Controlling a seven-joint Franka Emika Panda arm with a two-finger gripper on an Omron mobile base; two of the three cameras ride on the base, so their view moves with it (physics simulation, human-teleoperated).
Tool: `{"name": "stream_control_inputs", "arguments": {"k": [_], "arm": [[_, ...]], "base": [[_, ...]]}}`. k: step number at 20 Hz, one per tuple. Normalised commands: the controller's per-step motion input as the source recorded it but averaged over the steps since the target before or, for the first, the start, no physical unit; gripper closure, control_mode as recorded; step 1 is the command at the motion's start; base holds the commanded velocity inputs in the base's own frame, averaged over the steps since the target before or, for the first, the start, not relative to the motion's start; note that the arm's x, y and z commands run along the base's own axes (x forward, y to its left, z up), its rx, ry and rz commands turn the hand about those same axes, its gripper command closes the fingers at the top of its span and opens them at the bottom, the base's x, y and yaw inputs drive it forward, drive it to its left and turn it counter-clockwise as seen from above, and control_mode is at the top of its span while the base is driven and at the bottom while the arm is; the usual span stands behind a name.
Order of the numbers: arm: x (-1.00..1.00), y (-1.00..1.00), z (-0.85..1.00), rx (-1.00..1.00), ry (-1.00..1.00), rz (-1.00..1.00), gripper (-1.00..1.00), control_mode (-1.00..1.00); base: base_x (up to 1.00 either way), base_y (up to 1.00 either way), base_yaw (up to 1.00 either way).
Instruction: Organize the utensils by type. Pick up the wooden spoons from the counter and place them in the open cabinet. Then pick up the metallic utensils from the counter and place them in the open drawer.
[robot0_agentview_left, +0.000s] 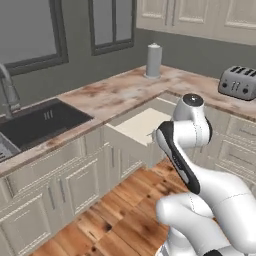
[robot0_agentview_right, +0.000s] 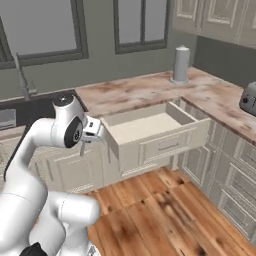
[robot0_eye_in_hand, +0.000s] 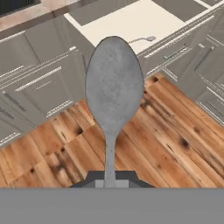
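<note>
Grey speckled metal spoon (robot0_eye_in_hand: 114, 92), oval bowl, thin straight handle.

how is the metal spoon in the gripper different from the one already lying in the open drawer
The held metal spoon is clamped by its handle in the gripper, out over the wood floor; the spoon in the drawer lies flat on the pale bottom of the open drawer. The held one points bowl-first away from the hand; the other lies sideways. Both are grey metal.
</note>
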Motion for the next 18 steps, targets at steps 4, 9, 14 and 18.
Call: {"name": "stream_control_inputs", "arguments": {"k": [4, 9, 14, 18], "arm": [[0.00, 0.00, 0.00, 0.00, 0.00, 0.00, 1.00, 1.00], [0.00, 0.00, 0.00, 0.00, 0.00, 0.00, 1.00, 1.00], [0.00, 0.00, 0.00, 0.00, 0.00, 0.00, 1.00, 1.00], [0.00, 0.00, 0.00, 0.00, 0.00, 0.00, 1.00, 1.00]], "base": [[0.67, 0.46, -0.68], [0.64, 0.48, -0.65], [0.25, 0.51, -0.54], [0.06, 0.40, -0.54]]}}
